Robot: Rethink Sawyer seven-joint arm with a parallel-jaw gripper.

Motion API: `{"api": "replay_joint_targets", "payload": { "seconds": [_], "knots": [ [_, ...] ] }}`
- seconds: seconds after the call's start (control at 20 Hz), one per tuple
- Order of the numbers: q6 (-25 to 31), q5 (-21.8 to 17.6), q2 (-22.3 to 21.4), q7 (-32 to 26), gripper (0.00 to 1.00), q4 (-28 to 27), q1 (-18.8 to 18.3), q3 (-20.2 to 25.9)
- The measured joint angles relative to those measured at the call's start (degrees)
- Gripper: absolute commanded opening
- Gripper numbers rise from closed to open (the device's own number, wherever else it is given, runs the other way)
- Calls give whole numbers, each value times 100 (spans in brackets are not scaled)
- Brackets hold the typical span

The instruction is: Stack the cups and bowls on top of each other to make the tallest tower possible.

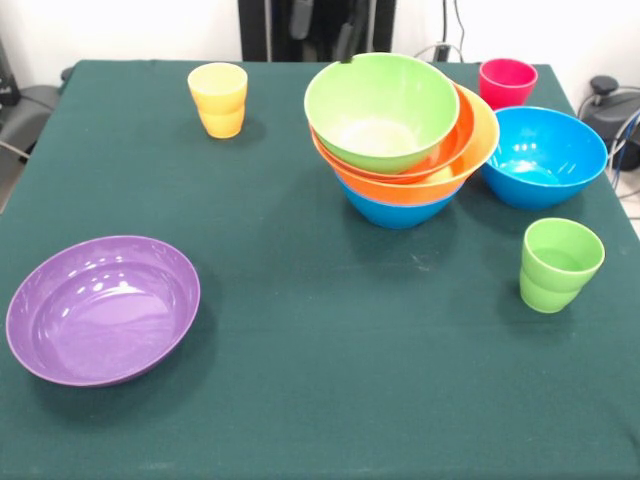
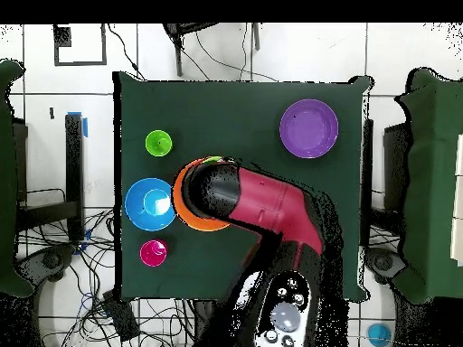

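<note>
While the tower [image 1: 405, 140] stands mid-tabletop [image 1: 300, 330], lime bowl on orange ones over blue, I judge stacking partly done. My arm [image 2: 262, 203] hangs over it; I cannot tell the hand's state. Next I'd fetch the blue bowl [image 1: 543, 155] just beside it, aligning carefully since the pile leans. No writing is readable.

Bright, even light falls from above. The wide purple plastic bowl [image 1: 102, 310] and the blue plastic bowl [image 1: 544, 155] carry small white glare spots. Soft short shadows lie on the dark green cloth-covered bench [image 1: 320, 350].
</note>
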Motion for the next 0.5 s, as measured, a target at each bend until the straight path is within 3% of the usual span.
{"api": "replay_joint_targets", "payload": {
  "seconds": [0.5],
  "knots": [
    [0, -472, 1, 0, 100, -180, -456, 367]
  ]
}}
